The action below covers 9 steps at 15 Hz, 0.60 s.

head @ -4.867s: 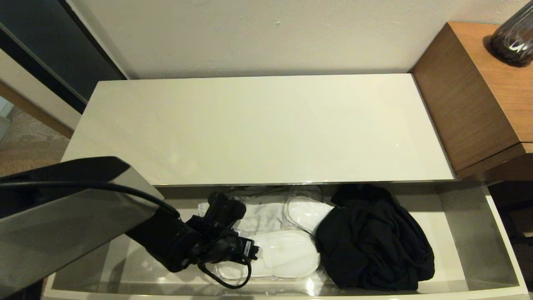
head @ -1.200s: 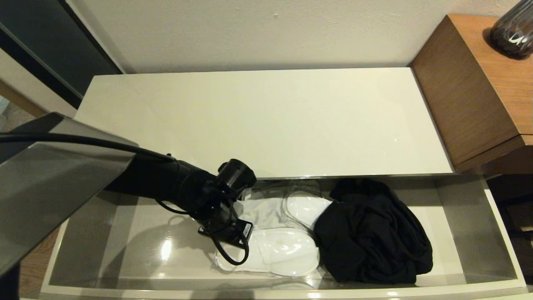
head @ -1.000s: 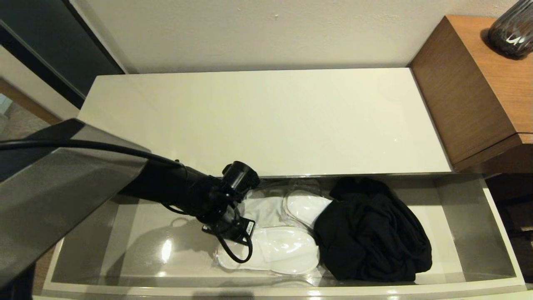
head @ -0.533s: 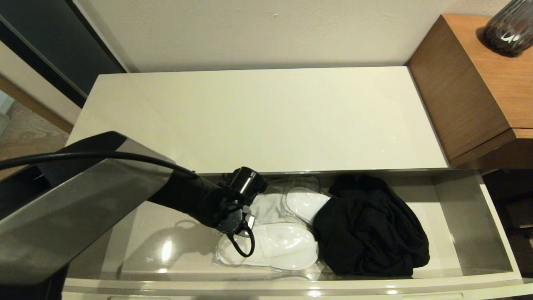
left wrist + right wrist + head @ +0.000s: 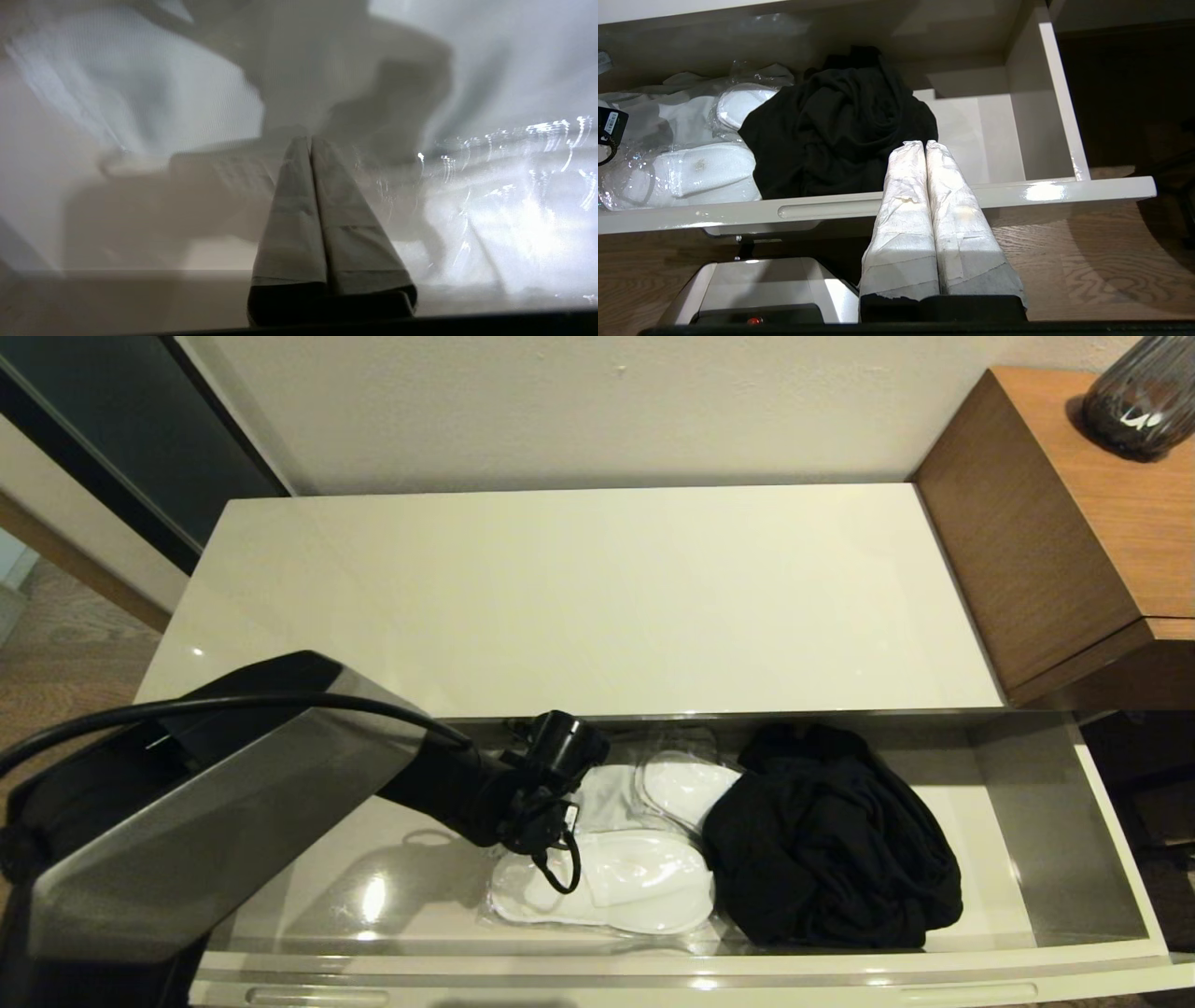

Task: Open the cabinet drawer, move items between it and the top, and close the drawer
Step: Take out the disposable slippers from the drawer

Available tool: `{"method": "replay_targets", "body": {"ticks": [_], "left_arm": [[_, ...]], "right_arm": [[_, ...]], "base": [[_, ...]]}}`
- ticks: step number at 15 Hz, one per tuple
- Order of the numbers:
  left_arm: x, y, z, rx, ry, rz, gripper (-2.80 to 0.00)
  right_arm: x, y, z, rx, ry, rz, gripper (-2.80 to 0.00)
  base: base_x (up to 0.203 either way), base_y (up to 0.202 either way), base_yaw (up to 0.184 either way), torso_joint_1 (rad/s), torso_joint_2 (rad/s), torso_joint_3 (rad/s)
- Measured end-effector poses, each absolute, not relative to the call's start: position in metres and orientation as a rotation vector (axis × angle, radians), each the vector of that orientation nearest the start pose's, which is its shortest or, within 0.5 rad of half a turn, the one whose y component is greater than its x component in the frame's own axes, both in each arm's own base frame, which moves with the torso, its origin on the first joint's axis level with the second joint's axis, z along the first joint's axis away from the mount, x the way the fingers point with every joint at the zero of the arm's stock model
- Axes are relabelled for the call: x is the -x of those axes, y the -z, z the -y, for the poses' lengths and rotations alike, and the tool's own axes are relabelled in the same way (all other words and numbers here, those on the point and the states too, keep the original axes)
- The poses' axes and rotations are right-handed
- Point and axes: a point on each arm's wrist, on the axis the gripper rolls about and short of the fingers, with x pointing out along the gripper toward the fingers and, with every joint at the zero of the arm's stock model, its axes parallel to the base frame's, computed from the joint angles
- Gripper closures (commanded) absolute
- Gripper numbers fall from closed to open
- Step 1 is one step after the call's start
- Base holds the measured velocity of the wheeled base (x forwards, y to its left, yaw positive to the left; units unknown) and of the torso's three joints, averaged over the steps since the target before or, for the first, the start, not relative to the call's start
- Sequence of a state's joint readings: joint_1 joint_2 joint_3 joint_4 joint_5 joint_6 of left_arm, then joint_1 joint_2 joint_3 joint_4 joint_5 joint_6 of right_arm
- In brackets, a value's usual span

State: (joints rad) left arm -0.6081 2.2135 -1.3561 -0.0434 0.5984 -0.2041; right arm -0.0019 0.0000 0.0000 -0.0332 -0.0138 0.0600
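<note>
The cabinet drawer (image 5: 840, 975) stands pulled out under the bare top (image 5: 579, 597). Inside lie a black garment (image 5: 831, 849), a wrapped pair of white slippers (image 5: 635, 887), a second pair (image 5: 686, 789) and a light grey garment (image 5: 607, 793). My left arm reaches into the drawer, and its wrist (image 5: 555, 770) hides the fingers in the head view. In the left wrist view, my left gripper (image 5: 309, 140) is shut, its tips against pale fabric (image 5: 140, 107) beside crinkled plastic wrap (image 5: 514, 186). My right gripper (image 5: 924, 143) is shut and parked low before the drawer front (image 5: 1017, 193).
A taller brown wooden unit (image 5: 1074, 541) with a dark vase (image 5: 1134, 397) adjoins the cabinet on the right. A dark panel (image 5: 112, 439) stands at the back left. Bare drawer floor (image 5: 373, 887) lies left of the slippers. My base (image 5: 761, 289) sits below the drawer on wooden flooring.
The left arm has pushed further in and its wrist has tipped down over the grey garment and slippers. The whole view has shifted slightly. The items lie where they were.
</note>
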Motion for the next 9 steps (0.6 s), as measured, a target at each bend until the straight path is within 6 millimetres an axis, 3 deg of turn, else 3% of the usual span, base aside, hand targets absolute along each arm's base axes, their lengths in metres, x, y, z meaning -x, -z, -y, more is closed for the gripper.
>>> {"method": "replay_targets", "body": {"ticks": [1,9], "left_arm": [[-0.36,-0.098,0.233,-0.246,-0.063,-0.623,0.0],[-0.365,-0.104,0.224,-0.322,-0.132,-0.601,0.0]], "right_arm": [[0.023,-0.079,0.0,-0.06,0.014,0.033,0.0],[0.023,-0.079,0.0,-0.061,0.015,0.034,0.0]], "base": [[0.0,0.0,0.0,0.0,0.0,0.0],[0.0,0.0,0.0,0.0,0.0,0.0]]}}
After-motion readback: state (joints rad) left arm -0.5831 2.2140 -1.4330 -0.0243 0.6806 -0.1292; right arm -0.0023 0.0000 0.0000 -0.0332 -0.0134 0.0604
